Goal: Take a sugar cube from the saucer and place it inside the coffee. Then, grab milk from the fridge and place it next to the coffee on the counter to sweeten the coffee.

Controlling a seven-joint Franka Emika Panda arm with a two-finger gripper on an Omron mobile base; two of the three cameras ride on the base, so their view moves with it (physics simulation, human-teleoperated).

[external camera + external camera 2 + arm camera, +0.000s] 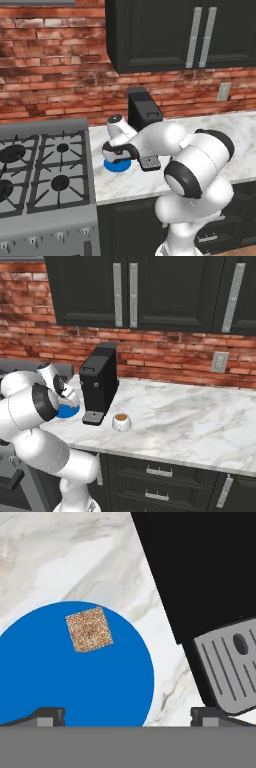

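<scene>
Left base view: your arm hangs over the saucer at the worktop's stove-side end. Right base view: the coffee waits beside the machine. Hand view: gripper spread wide, empty; shift toward the sugar cube on the saucer's far part, then descend.

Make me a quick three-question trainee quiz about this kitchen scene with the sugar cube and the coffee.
1. True or false: the sugar cube lies on the saucer.
2. The coffee stands on the counter: A) beside the coffee machine's drip tray, B) on the stove, C) on the saucer.
3. Fill in: the hand above the saucer is ____.

Key: 1 true; 2 A; 3 open.
</scene>
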